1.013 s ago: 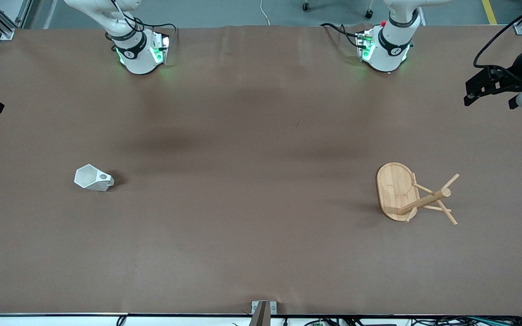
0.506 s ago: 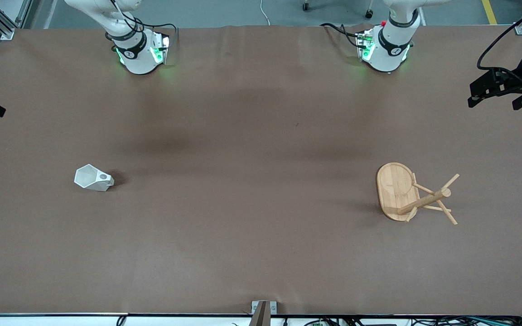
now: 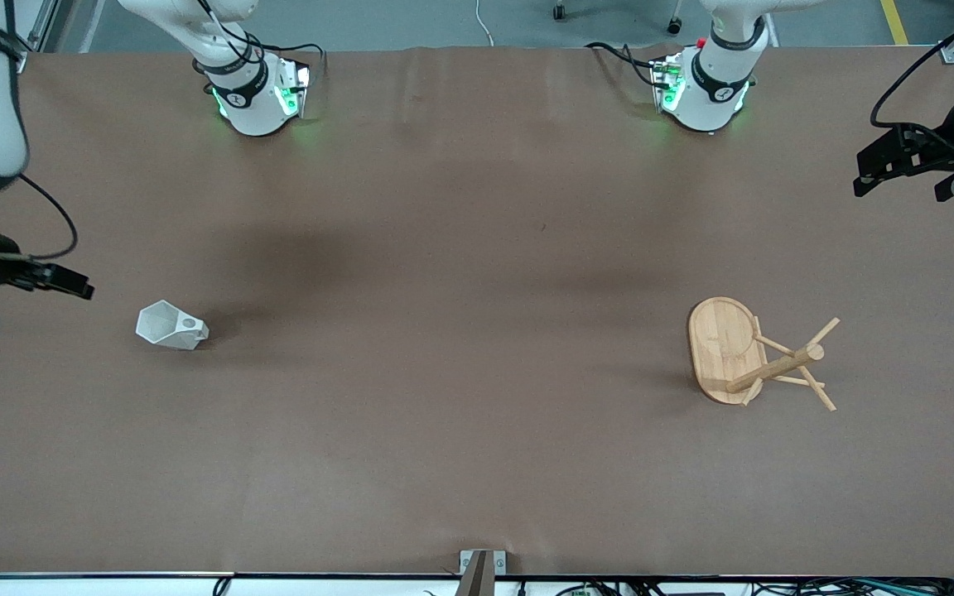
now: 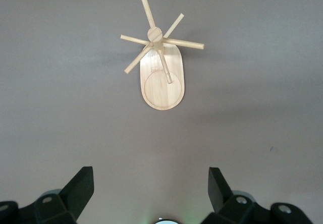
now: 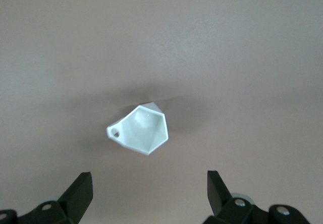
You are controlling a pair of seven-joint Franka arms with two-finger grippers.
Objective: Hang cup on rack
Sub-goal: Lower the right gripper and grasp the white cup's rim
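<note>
I find the desk (image 3: 477, 463) brown and carrying 2 items, well apart. The rack (image 3: 754, 354) stands upright toward the left arm's end, its oval base flat on the desk and thin pegs angled off the central post. The cup (image 3: 169, 325) sits toward the right arm's end, on the desk, mouth opening upward in the right wrist view; nothing touches it. Its handle tab with the round hole (image 5: 115, 132) is clearly exposed.

The right gripper (image 5: 149, 186) hangs over the desk near the cup, jaws spread wide and empty, the cup framed between the 2 fingers in its wrist view. The left gripper (image 4: 151, 183) waits high over its end of the desk, jaws likewise wide apart and empty, looking down on the rack.

In my judgement the step in hand is the approach to the cup; no grasp has begun. To do it well I would centre the jaws over 2 facing facets of the faceted wall, keep the tab and hole free of the fingers, and descend squarely, since a glancing contact could tip so light a cup. The hole must stay open for 1 peg.
</note>
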